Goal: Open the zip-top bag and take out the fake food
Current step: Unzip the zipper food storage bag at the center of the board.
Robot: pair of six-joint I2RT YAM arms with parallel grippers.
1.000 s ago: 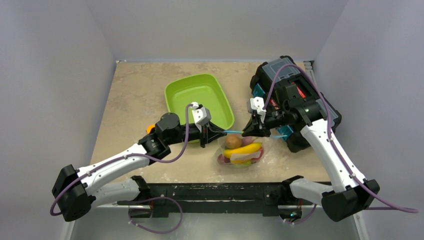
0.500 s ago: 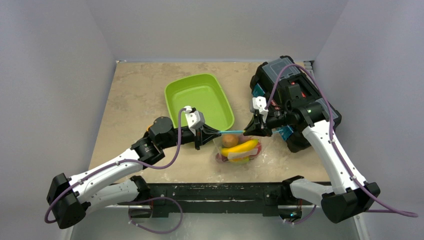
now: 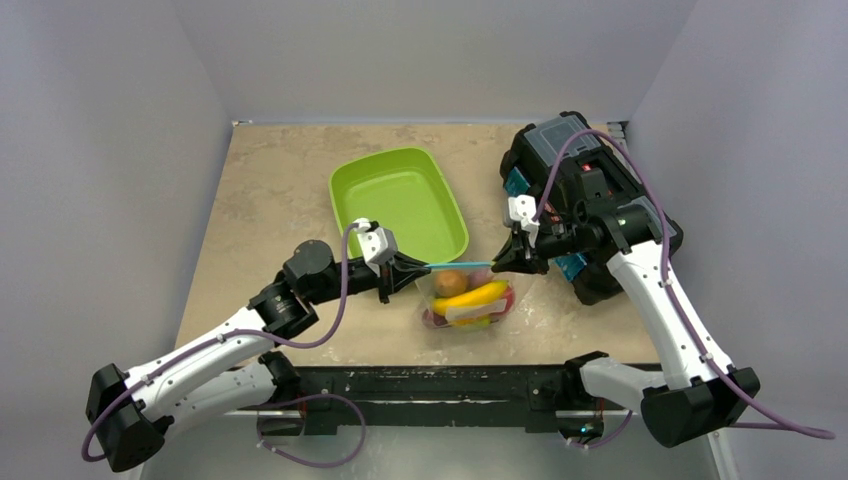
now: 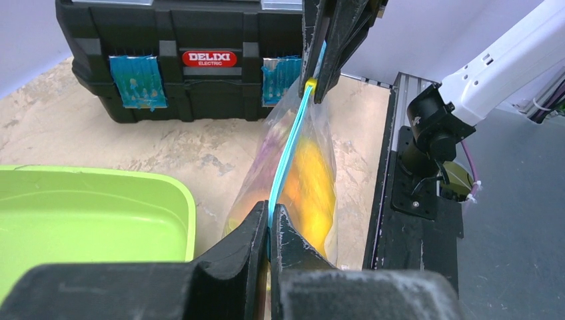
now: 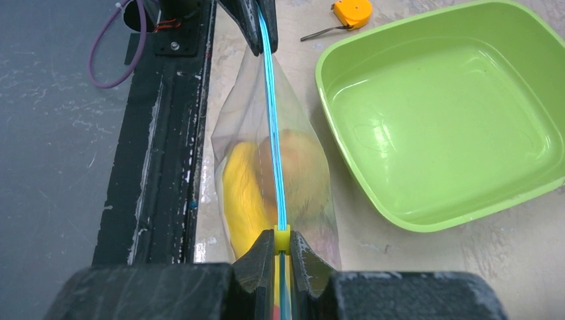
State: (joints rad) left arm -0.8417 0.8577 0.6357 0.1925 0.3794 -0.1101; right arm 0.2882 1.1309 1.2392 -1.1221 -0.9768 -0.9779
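**Left.** The left arm (image 3: 210, 345) is extended from the near-left corner toward the middle of the table (image 3: 262, 190). The left gripper (image 3: 408, 266) is pressed together on the left end of the light blue zip strip (image 3: 450, 266) of the zip-top bag (image 3: 470, 305). In the left wrist view the strip is pinched between both fingers with no gap. In the right wrist view a small orange block (image 5: 352, 10) with a black stick is seen on the table beyond this gripper. The green tray (image 3: 400, 200) is placed on the table just behind the left gripper.

**Centre.** The bag is held by its strip, which is drawn taut and straight between the two grippers, with the mouth uppermost and the body hanging below. The two sides of the strip are seen running together as one line. The fake food is contained in the bag. A yellow banana (image 3: 480, 296) and a round brown-orange piece (image 3: 451, 282) are made out, and reddish pieces lie lower down. The other pieces cannot be told apart. Whether the bag's bottom rests on the table cannot be told.

**Right.** The right gripper (image 3: 497, 266) is closed on the right end of the strip, with the yellow slider (image 5: 283, 235) lodged between its fingertips. A black toolbox (image 3: 550, 140) is located behind it at the far right and is partly covered by the right arm (image 3: 665, 310).
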